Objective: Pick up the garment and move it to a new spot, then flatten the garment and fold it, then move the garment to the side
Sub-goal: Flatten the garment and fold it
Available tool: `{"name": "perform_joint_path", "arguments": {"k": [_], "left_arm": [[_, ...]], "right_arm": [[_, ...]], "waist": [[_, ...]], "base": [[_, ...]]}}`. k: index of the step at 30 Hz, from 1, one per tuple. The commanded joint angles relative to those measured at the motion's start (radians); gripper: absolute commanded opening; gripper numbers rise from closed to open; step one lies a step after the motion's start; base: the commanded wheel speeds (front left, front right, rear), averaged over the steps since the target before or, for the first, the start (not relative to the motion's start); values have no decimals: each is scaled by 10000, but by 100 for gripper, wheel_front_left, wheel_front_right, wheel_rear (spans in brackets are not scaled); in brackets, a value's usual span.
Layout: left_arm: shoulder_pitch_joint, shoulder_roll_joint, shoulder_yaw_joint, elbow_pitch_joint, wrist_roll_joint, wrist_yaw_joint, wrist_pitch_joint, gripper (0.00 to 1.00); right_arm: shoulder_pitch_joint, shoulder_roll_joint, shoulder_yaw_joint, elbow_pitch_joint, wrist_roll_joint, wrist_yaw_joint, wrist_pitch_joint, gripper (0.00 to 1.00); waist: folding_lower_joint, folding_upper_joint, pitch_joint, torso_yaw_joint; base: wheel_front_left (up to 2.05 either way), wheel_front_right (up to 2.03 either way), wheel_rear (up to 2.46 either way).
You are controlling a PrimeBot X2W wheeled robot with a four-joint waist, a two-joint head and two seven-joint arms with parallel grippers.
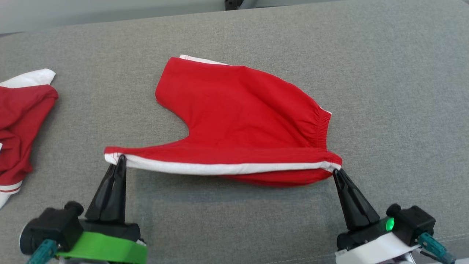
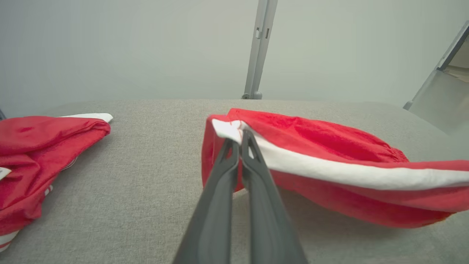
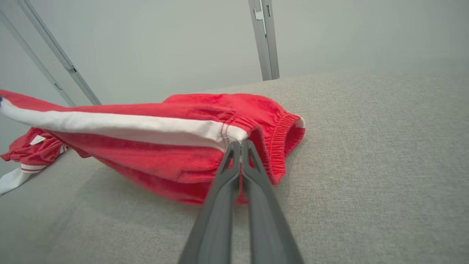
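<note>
Red shorts with a white side stripe lie in the middle of the grey fabric surface, their near edge lifted and stretched taut. The left gripper pinches the leg hem and the right gripper the waistband corner, both with fingers clamped on cloth. Another red-and-white garment lies crumpled well apart at the left. A grey post stands beyond the far edge.

Two red garments: shorts between the left pincer and right pincer, and a second garment outside the left pincer.
</note>
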Motion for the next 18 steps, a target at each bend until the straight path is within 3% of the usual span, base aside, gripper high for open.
{"name": "perform_joint_path", "arguments": {"k": [1,12,18], "left_arm": [[-658,134,9,127,73,-153,64,0],[-5151,490,-60,2203,-142,-989,640,0],[-7006,506,-265,3760,-232,-1216,911,0]], "right_arm": [[-501,-1,-23,134,30,-3,10,0],[-3426,467,-294,1390,76,-3,60,0],[-4427,730,-533,2023,165,-1,15,0]], "waist": [[0,0,384,-258],[0,0,2231,-795],[0,0,2855,-1066]], "base": [[0,0,0],[0,0,0],[0,0,0]]}}
